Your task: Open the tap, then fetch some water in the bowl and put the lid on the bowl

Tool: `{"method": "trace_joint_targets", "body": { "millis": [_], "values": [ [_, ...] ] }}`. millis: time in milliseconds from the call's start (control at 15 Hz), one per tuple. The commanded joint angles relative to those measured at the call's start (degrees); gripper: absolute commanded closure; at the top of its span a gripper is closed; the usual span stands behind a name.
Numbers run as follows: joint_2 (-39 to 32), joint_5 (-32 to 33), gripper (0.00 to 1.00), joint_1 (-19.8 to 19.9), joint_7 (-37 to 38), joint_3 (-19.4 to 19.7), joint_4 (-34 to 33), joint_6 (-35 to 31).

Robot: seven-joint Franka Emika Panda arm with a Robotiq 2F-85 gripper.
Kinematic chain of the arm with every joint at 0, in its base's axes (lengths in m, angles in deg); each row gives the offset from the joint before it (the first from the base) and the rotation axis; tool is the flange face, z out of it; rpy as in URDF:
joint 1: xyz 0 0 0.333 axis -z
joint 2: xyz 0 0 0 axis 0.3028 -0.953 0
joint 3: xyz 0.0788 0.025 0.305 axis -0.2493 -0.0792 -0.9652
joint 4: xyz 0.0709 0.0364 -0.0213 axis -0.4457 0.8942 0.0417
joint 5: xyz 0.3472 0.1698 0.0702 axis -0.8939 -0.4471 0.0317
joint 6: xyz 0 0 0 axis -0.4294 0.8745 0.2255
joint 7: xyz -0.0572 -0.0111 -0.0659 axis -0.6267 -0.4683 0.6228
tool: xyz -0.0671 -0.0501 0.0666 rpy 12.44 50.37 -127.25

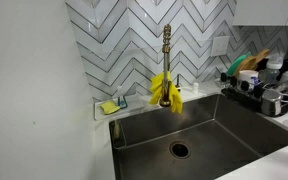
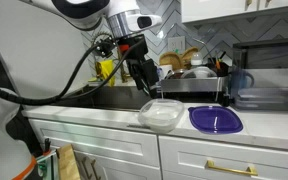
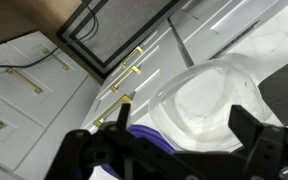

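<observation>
A clear plastic bowl (image 2: 161, 113) sits empty on the white counter, near its front edge. A purple lid (image 2: 215, 119) lies flat on the counter right beside it. My gripper (image 2: 154, 90) hangs just above the bowl's far rim. In the wrist view the gripper (image 3: 184, 117) is open, with its two fingers spread on either side of the bowl (image 3: 219, 90). The purple lid (image 3: 144, 135) shows under the left finger. The brass tap (image 1: 167, 45) stands behind the steel sink (image 1: 214, 125), and no water is visible running from it. The gripper is not visible in that exterior view.
Yellow rubber gloves hang on the tap. A sponge holder (image 1: 110, 105) sits on the ledge behind the sink. A full dish rack (image 1: 264, 85) stands beside the sink and also shows in an exterior view (image 2: 189, 70). White cabinet fronts with brass handles (image 3: 124, 75) are below the counter.
</observation>
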Motion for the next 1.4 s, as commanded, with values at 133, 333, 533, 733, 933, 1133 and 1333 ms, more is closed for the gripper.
{"method": "trace_joint_targets", "body": {
  "millis": [133,333,533,733,933,1133,1333],
  "values": [
    [0.0,-0.1,0.00,0.2,-0.1,-0.2,-0.1,0.1],
    [0.0,-0.1,0.00,0.2,-0.1,-0.2,-0.1,0.1],
    [0.1,-1.3,0.00,-0.9,0.1,-0.7,0.1,0.0],
    [1.3,-6.8,0.00,-5.8,2.9,-4.9,-0.4,0.5],
    [0.6,-12.0,0.00,-10.8,5.2,-9.5,-3.7,0.8],
    [-2.3,-17.9,0.00,-16.8,4.8,-12.9,-7.1,-4.1],
    [-1.6,-19.0,0.00,-17.7,5.0,-13.8,-7.0,-6.6]
  ]
}}
